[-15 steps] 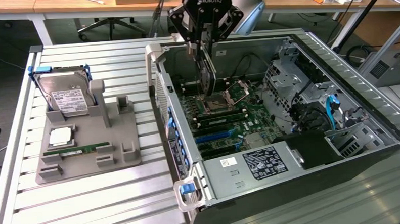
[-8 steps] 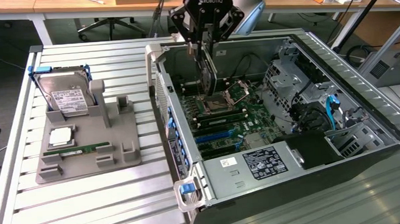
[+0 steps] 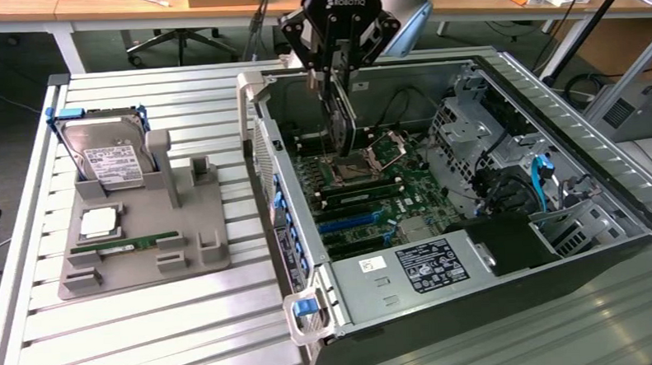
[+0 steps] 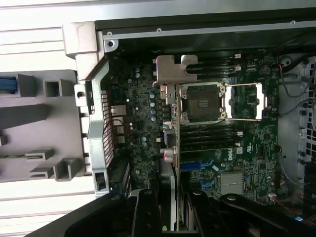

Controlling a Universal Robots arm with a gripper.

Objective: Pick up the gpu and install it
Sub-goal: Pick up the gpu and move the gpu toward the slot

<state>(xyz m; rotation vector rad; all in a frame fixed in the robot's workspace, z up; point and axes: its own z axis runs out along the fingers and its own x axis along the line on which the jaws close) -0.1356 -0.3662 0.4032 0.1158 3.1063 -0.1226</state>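
The black claw stands partly closed, its two fingers clamped on the flat faces of the gpu, which hangs on edge beneath it, well above the green motherboard. The wrist view shows the card as a thin line ending in a silvery notched bracket, beside the square metal socket. The sheet-metal case walls it in closely. Outside lie a grey moulded holder, a hard drive and the ribbed table.
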